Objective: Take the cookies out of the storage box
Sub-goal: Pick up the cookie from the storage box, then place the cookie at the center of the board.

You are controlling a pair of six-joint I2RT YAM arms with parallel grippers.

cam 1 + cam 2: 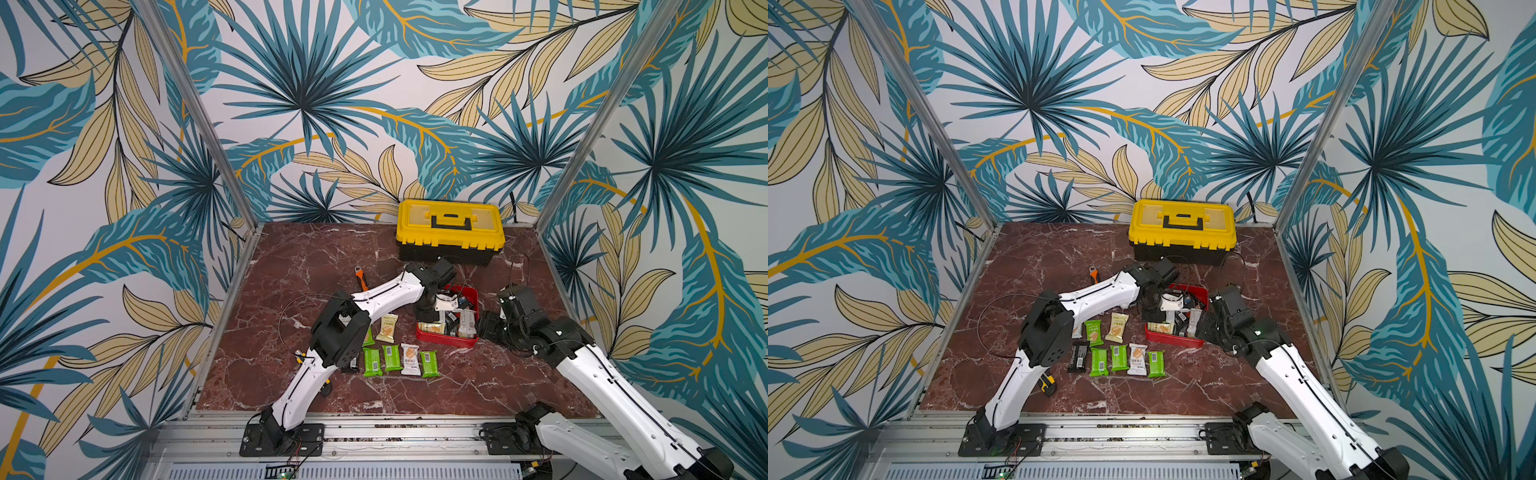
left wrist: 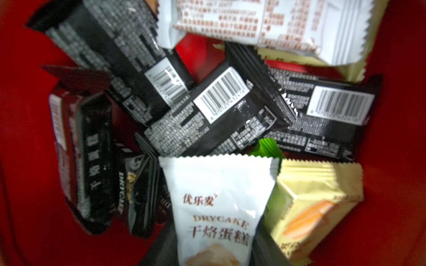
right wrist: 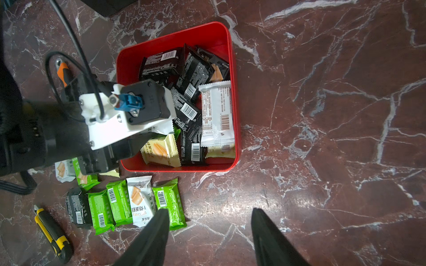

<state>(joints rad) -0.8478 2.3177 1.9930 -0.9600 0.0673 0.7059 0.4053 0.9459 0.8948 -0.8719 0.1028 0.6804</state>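
The storage box (image 1: 446,341) is a red tray right of the table's middle, holding several black, white and cream cookies (image 3: 189,76). My left gripper (image 2: 214,248) reaches down into it. Its dark fingers press both sides of a white cookie packet (image 2: 219,195) printed DRYCAKE, which narrows between them. More cookies (image 1: 392,357), green, white, cream and black, lie in rows on the marble in front of the box's left side. My right gripper (image 3: 208,221) hovers open over bare marble beside the box's right wall, holding nothing.
A yellow-and-black toolbox (image 1: 451,228) stands at the back wall behind the box. An orange-handled tool (image 1: 361,278) lies behind the left forearm. A yellow utility knife (image 3: 51,232) lies near the left arm's elbow. Patterned walls close in three sides.
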